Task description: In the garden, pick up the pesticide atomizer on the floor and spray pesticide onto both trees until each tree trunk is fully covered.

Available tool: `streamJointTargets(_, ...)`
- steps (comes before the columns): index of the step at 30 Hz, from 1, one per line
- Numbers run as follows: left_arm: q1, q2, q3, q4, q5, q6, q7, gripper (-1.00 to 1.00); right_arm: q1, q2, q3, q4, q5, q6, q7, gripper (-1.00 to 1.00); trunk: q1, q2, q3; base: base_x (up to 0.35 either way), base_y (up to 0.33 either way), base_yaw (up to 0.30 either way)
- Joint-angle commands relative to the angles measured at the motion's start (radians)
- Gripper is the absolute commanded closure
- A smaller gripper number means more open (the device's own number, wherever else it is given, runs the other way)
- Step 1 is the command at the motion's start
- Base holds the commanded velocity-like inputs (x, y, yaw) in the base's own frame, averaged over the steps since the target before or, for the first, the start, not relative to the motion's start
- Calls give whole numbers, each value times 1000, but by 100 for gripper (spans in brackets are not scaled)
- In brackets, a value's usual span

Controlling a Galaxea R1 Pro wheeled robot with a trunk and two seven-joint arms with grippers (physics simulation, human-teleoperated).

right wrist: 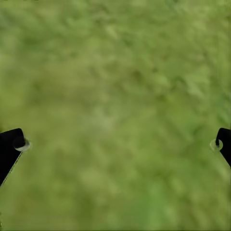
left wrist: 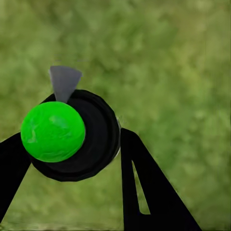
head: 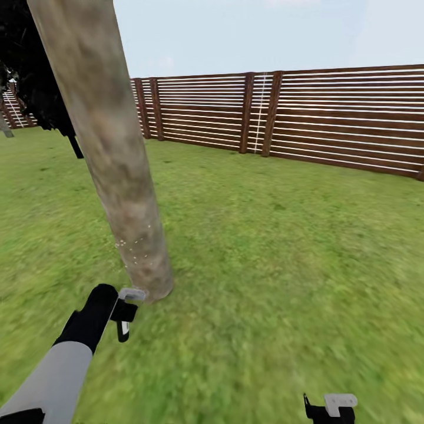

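Head view: the tree trunk rises from the lawn, whitish pesticide specks dotting its lower bark. The left gripper hangs just beside the trunk's base; the right gripper is well apart from it. A slatted fence stands behind.

Left wrist view: the fingers are clamped on the pesticide atomizer, a dark round body with a green top, over grass.

Right wrist view: the fingertips stand wide apart over grass.
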Motion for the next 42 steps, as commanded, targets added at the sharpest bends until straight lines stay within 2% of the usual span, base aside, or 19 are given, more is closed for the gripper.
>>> streamJointTargets(1, 8, 7, 21, -1, -5, 0, -11, 100, -1, 0, -3, 2, 11, -3, -9, -100, 0, 0, -1, 2, -2, 201)
streamJointTargets(3, 19, 35, 64, -1, -8, -12, -11, 100, -1, 0, -2, 2, 11, -3, -9, -100, 0, 0, -1, 1, -1, 241)
streamJointTargets(5, 41, 50, 78, 12, -10, -34, -11, 100, -1, 0, -2, 2, 11, -3, -9, -100, 0, 0, -1, 0, 0, 269)
streamJointTargets(9, 64, 19, 77, 31, -8, -82, 12, 100, -1, 0, -1, 2, 11, -3, -9, -100, 0, 0, -1, 0, 0, 194)
streamJointTargets(12, 66, -30, 78, 34, -7, -90, 84, 100, -1, 0, -1, 2, 11, -3, -9, -100, 0, 0, -1, 2, -14, 20)
streamJointTargets(14, 66, -38, 83, 39, -2, -91, 117, 100, -1, 0, -1, 2, 11, -3, -8, -100, 0, 0, -1, 42, -154, 4)
streamJointTargets(16, 66, -40, 86, 51, -1, -105, 134, 100, -1, 0, -1, 2, 11, -3, -8, -100, 0, 0, -1, 75, -240, 1)
streamJointTargets(20, 68, -32, 98, 139, -1, -162, 175, 100, -1, 0, -1, 2, 11, -3, -8, -100, 0, 0, -1, 83, -260, 0)
streamJointTargets(21, 68, -31, 109, 153, -1, -185, 184, 100, -1, 0, -1, 2, 11, -3, -8, -100, 0, 0, -1, 90, -263, 0)
streamJointTargets(22, 68, -30, 146, 169, -1, -225, 199, 100, -1, 0, -1, 2, 11, -3, -8, -100, 0, 0, -1, 109, -263, 0)
streamJointTargets(25, 68, -32, 212, 218, -1, -296, 242, 100, -1, 1, -1, 2, 11, -3, -9, -100, 0, 0, -1, 127, -264, 0)
streamJointTargets(26, 67, -33, 218, 231, -1, -314, 253, 100, -1, 1, -1, 2, 11, -3, -8, -100, 0, 0, -1, 136, -264, 0)
streamJointTargets(35, 67, -31, 227, 233, 0, -330, 265, 100, -1, 1, -1, 2, 11, -3, -8, -100, 0, 0, -1, 152, -260, 132)
streamJointTargets(38, 67, -30, 254, 231, 1, -332, 265, 100, -1, 1, -1, 2, 11, -3, -9, -100, 0, 0, -1, 164, -253, 265)
streamJointTargets(42, 67, -31, 264, 229, 2, -333, 265, 100, -1, 1, -1, 2, 11, -3, -9, -100, 0, 0, -1, 148, -253, 275)
